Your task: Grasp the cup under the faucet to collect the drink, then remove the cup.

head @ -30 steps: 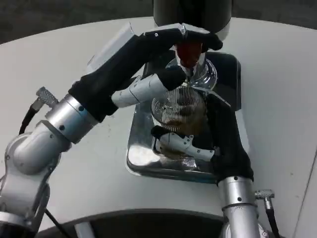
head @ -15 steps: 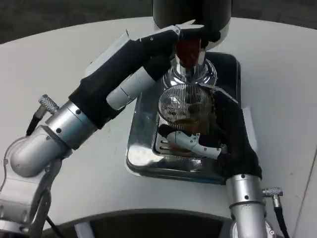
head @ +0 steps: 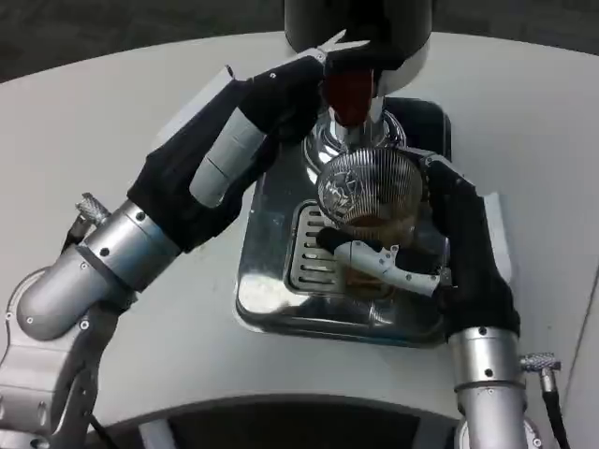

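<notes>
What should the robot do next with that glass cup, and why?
Probably move it away from the faucet: the right hand holds the cup under the faucet, the left hand has opened wider by the tap handle, and some brown drink already shows in the cup.

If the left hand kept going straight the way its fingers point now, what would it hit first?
Most likely the red tap handle on the dispenser. The left hand reaches up and right with its fingertips already at or beside the handle; whether they touch is unclear.
</notes>
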Controlling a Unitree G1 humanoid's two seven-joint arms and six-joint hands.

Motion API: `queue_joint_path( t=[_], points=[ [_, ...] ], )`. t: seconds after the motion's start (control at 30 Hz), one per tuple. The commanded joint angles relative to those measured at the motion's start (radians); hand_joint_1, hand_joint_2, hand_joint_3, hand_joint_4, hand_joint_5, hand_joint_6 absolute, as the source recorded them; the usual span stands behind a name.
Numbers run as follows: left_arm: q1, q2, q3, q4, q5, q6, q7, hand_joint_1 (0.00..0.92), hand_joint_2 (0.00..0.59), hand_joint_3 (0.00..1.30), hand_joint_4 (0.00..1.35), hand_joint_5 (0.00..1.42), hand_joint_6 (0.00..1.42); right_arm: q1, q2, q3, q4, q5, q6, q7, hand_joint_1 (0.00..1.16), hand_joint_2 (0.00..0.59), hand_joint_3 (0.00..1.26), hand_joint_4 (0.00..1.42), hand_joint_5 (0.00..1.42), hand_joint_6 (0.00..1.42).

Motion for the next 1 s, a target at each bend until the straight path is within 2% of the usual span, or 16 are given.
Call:
queue_joint_path(
  t=[0.03, 0.63, 1.0],
  points=[
    [0.06, 0.006, 0.018, 0.011, 0.008, 0.055, -0.008, 0.0, 0.037, 0.0, 0.0, 0.06, 0.02, 0.023, -0.001, -0.005, -0.06, -0.001, -0.003, 0.003, 1.03, 0.111, 0.75, 0.72, 0.84, 0.8],
    [0.094, 0.011, 0.058, -0.09, -0.011, 0.082, -0.017, 0.0, 0.032, 0.0, 0.0, 0.03, 0.0, 0.054, -0.01, -0.022, -0.107, -0.003, 0.011, 0.011, 1.03, 0.103, 0.75, 0.73, 0.86, 0.81],
    [0.122, 0.048, 0.088, -0.215, 0.002, 0.106, -0.012, 0.0, 0.039, 0.03, 0.0, 0.04, 0.01, 0.051, -0.011, -0.029, -0.099, -0.002, 0.01, 0.006, 1.03, 0.102, 0.75, 0.73, 0.86, 0.81]
  ],
)
